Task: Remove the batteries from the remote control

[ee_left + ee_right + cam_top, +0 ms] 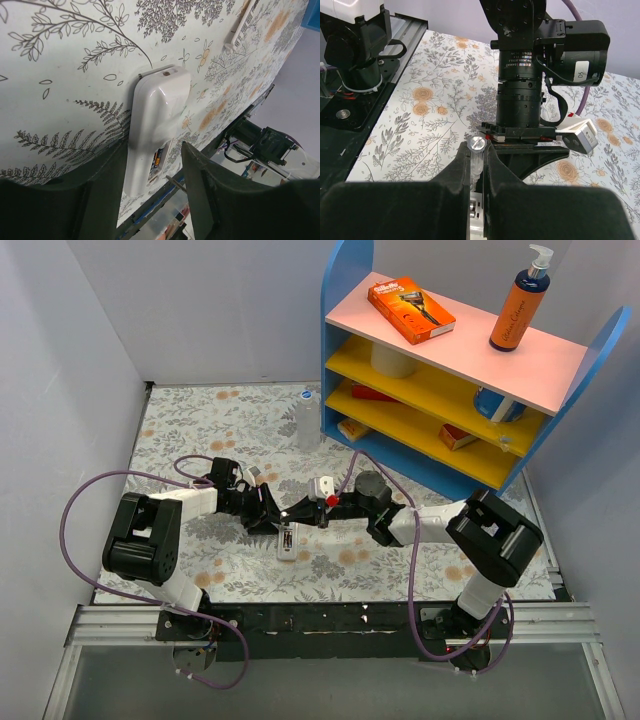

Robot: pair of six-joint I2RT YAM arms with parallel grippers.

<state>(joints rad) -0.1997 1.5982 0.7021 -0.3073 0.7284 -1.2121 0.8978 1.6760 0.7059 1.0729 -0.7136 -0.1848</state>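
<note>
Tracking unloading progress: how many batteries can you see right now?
1 battery, in the open compartment of the remote control. Others may sit hidden in its compartment.

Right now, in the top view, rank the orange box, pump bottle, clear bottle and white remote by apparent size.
1. orange box and pump bottle: look alike; both sit on the shelf, nearer the camera.
2. clear bottle
3. white remote

White remote control lies flat; one screwdriver stands upright above it.
</note>
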